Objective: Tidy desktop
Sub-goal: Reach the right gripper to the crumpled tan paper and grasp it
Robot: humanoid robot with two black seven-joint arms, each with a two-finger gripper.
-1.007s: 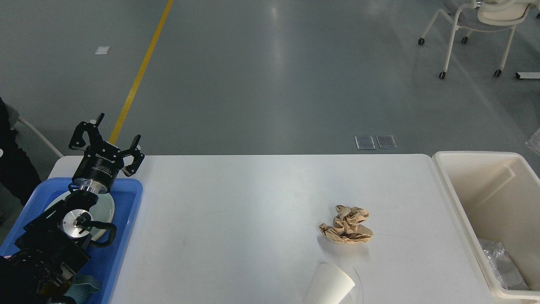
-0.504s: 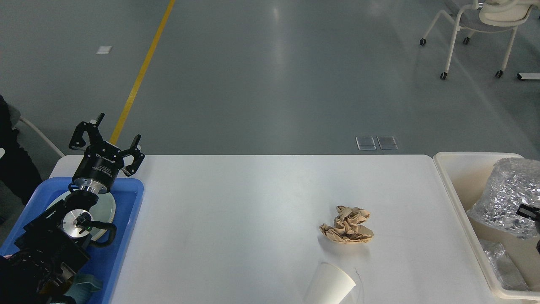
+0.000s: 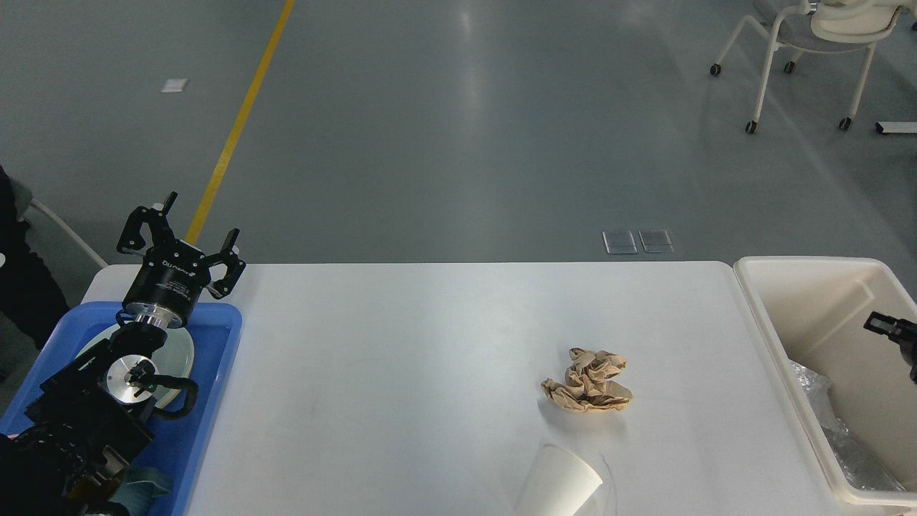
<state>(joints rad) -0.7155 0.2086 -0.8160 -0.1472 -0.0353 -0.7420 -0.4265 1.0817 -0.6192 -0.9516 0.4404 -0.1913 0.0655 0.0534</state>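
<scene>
Two loose items lie on the white tabletop [image 3: 430,344], which fills the lower middle of the head view, rounded corners showing at its far edge. A crumpled wad of brown paper [image 3: 587,381] sits right of centre, well apart from both arms. A white paper cup [image 3: 560,484] lies tipped on its side at the near edge, just nearer than the wad, partly cut off by the frame.

Left end of tabletop: blue plastic tray [image 3: 215,401], holding a round pale plate [image 3: 179,355] largely hidden behind the arm. Left hand [image 3: 188,240] held above the tray's far corner, over the tabletop's far-left corner, pointing up and away. Its two fingers are spread wide apart, nothing between them.

Right of the tabletop, flush against its edge: cream plastic bin [image 3: 770,315]. Crinkled clear plastic wrap [image 3: 831,423] lies in the bin's near part. Right hand [image 3: 888,328] enters only as a small dark tip at the frame's right edge, above the bin interior; too little shows to tell whether it is spread or closed, or holding anything.

Beyond the tabletop: grey floor with a yellow line [image 3: 240,118] running away on the left, and a white wheeled chair [image 3: 809,43] at far right.
</scene>
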